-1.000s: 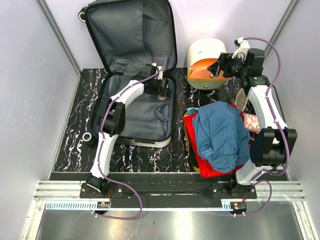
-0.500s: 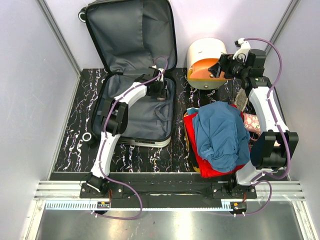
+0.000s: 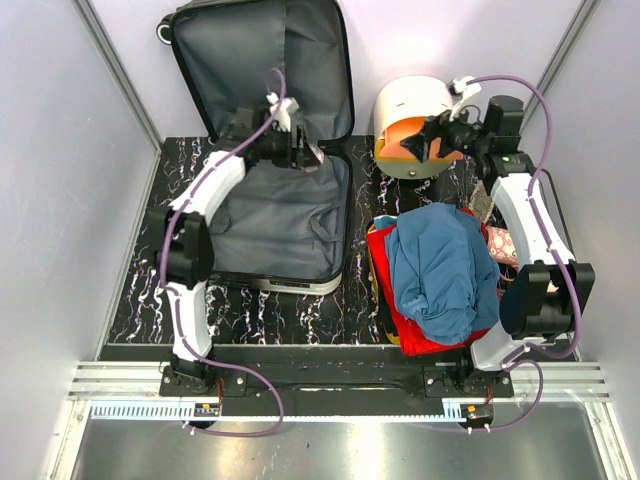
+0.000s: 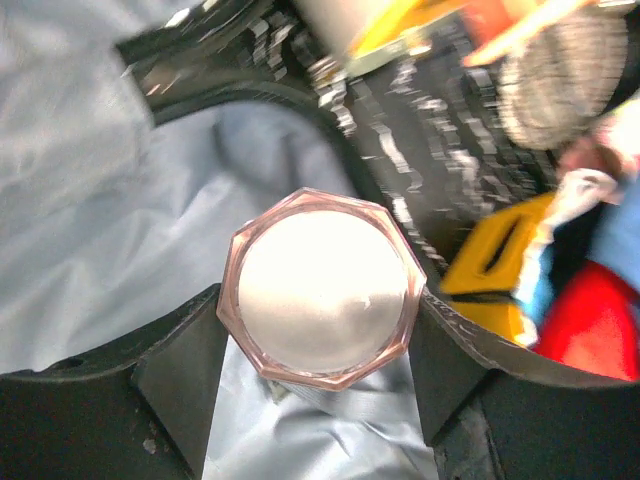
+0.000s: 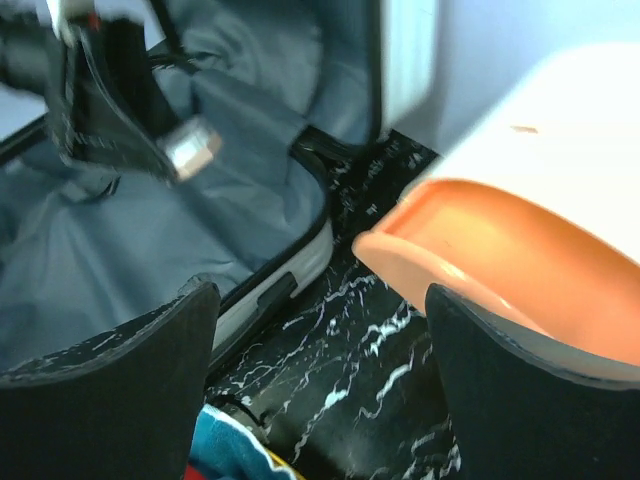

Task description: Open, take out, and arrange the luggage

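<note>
Marble table [image 3: 280,310]: luggage [image 3: 280,215] open; left pincer [image 3: 301,153] grips jar [image 4: 322,288].

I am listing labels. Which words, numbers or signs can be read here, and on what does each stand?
None can be read.
The open luggage shows only grey lining.
The jar shows a blank top.
The small tags at the near edge are too small to read.

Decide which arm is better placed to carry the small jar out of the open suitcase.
Left. The left gripper is clamped on the jar, over the grey lining of the luggage. The right gripper is open and empty, beside the drawer box.
</note>
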